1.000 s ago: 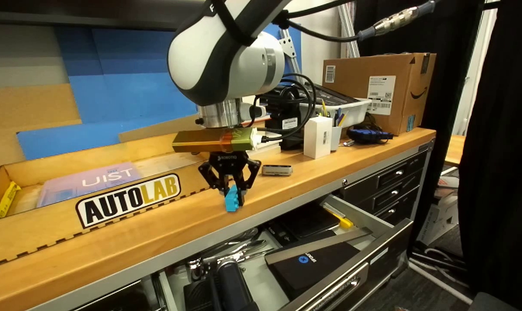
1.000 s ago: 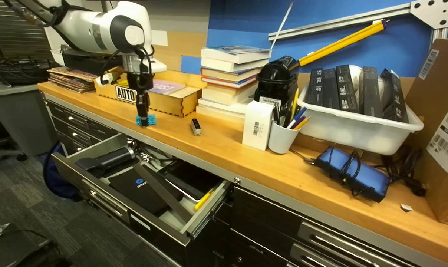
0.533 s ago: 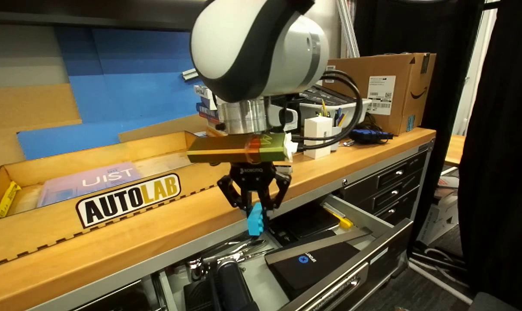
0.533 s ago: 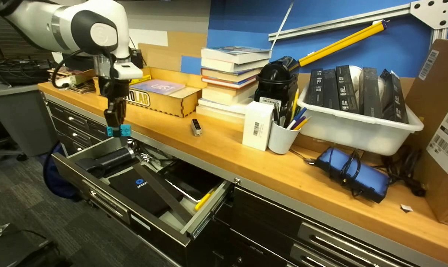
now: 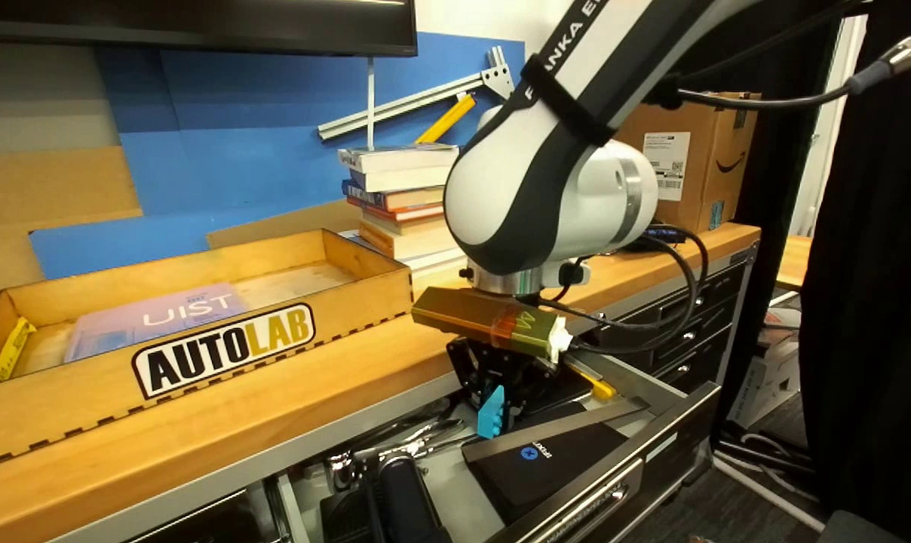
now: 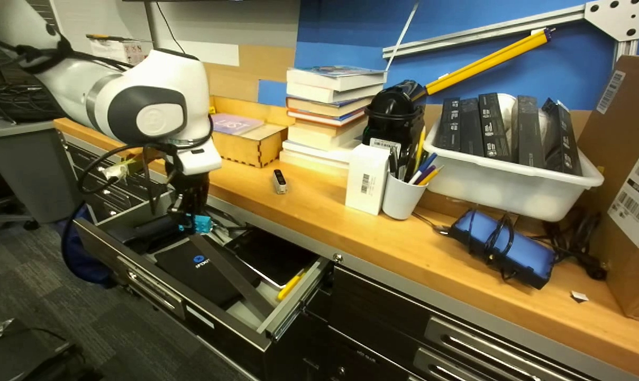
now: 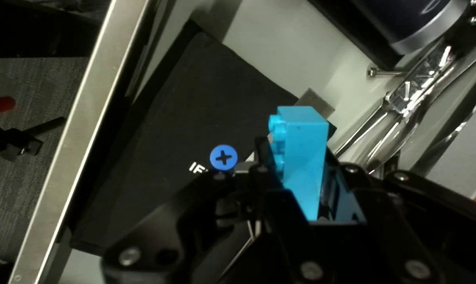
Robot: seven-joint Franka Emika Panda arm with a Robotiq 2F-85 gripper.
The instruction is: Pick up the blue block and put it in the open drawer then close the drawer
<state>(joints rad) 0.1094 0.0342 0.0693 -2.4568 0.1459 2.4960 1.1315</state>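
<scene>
Pinching the blue block (image 7: 305,138) from two sides, our hand (image 7: 299,171) is closed down to its width, and we have it hanging over the pulled-out drawer (image 5: 633,375)! Whether the block touches anything below, we can't tell. Inside the drawer we see a dark case (image 7: 190,98) with a round blue badge (image 7: 223,157), and a yellow item (image 5: 602,388) near the side wall. Up on the worktop (image 5: 350,377), we spot the AUTOLAB tray (image 5: 372,302) and a stack of books (image 6: 330,106).

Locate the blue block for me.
In the wrist view, the block is right of centre, held in the pincer over the open drawer, shiny tools to its right.
</scene>
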